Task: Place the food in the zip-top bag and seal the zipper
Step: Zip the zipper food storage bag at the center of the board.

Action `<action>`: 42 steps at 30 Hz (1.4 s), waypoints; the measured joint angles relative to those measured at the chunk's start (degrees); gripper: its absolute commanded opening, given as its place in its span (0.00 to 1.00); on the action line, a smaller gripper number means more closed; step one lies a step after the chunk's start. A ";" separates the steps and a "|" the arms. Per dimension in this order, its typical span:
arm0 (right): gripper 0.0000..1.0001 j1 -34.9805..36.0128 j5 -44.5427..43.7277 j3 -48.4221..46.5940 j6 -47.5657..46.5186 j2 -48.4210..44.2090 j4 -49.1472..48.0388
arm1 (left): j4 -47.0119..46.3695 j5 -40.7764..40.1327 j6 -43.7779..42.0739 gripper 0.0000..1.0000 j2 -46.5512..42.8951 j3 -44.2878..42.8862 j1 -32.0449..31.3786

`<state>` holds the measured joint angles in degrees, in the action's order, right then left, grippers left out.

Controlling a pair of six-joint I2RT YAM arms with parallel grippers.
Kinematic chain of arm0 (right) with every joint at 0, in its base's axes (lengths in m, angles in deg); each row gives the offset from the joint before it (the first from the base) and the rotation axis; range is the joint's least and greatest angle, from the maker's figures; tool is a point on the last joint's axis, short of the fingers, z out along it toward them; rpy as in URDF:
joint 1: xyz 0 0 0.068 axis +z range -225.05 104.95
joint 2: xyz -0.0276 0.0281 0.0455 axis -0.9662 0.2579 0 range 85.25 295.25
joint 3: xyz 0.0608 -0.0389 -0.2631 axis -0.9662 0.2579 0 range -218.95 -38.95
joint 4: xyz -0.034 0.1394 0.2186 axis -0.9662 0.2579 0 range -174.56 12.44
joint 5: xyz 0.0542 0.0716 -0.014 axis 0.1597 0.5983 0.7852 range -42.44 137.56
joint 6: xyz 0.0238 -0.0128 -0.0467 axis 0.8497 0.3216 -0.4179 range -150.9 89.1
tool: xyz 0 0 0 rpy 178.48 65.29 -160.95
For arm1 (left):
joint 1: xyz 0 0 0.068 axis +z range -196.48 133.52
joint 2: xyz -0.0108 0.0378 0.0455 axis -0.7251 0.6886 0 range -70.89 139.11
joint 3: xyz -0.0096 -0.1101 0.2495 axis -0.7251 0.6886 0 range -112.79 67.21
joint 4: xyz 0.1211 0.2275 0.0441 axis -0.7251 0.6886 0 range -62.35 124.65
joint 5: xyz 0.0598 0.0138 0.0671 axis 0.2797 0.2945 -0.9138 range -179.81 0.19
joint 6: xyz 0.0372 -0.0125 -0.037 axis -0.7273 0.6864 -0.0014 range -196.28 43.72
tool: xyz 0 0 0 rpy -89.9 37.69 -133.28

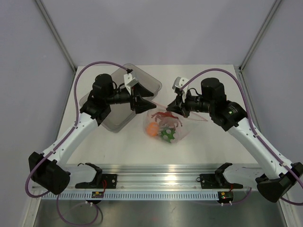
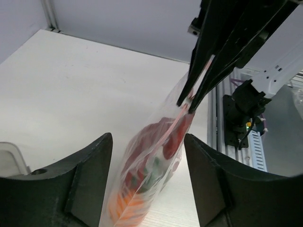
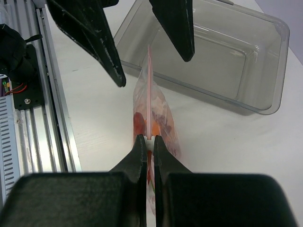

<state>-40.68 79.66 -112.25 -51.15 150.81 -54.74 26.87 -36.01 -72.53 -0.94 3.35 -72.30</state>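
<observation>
Your right gripper (image 3: pixel 147 142) sits closest to the wrist cam, jaws pressed together & clamped on the zipper (image 3: pixel 149 85), the thin pink strip at the top of the zip-top bag (image 3: pixel 161 111). Strip stands on edge & runs straight away from you. You can't tell if it's sealed all along.

Left gripper (image 2: pixel 147 137) is at the far end of that strip w/ jaws wide apart, one on each side of the bag. Neither jaw looks to be touching the plastic.

From the top cam, the bag hangs btw both grippers, its low end in the air above the table (image 1: pixel 123 146). All 3 foods are inside: lobster (image 1: pixel 166 118) on top, orange fruit (image 1: pixel 152 129) at lower left, green pepper (image 1: pixel 166 135) just beside it. Bag's clear edges are hard to pick out there.

In both wrist cams the food is just red, orange & green blurs through the plastic. Bottom of the bag is cut off in the left wrist cam.

Clear tray (image 1: pixel 116 120) sits behind the bag on the left. Your left arm covers part of it
</observation>
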 measured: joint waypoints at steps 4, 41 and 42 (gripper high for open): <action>0.00 0.00 0.04 -0.11 0.15 0.20 0.00 | 4.24 0.04 -3.37 0.67 1.95 -3.80 -3.23; 0.00 -0.02 0.00 -0.74 0.22 0.76 0.00 | 14.05 2.99 -8.02 0.00 7.63 -8.98 -6.64; 0.00 -0.02 0.00 -0.74 0.26 0.76 0.00 | 14.03 3.21 -8.26 0.00 7.76 -9.09 -6.64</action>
<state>-40.70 79.66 -112.99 -50.89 151.57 -54.74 40.90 -32.79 -80.79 6.82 -5.74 -78.95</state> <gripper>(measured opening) 0.034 0.062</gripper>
